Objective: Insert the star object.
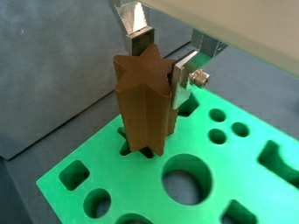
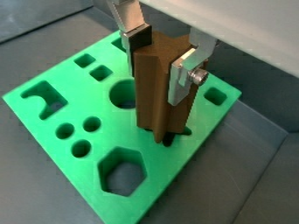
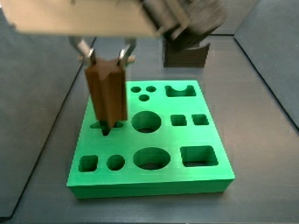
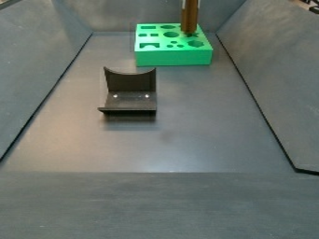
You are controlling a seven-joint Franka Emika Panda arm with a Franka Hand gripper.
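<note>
We see the gripper point(image 1: 162, 59) in both wrist views as two flat silver metal plates, each fingertip faced with a dark pad point(image 2: 140, 37). One finger point(image 1: 187, 74) carries a small silver bracket with a round screw head point(image 1: 202, 79) on its outer side; the same screw point(image 2: 198, 77) shows in a wrist view. Above the fingers we see a pale, off-white housing point(image 1: 222, 22). In a side view the gripper point(image 3: 105, 52) is blurred, with a white body point(image 3: 82, 16) and thin grey fingers below. We see no cables or markings.
</note>
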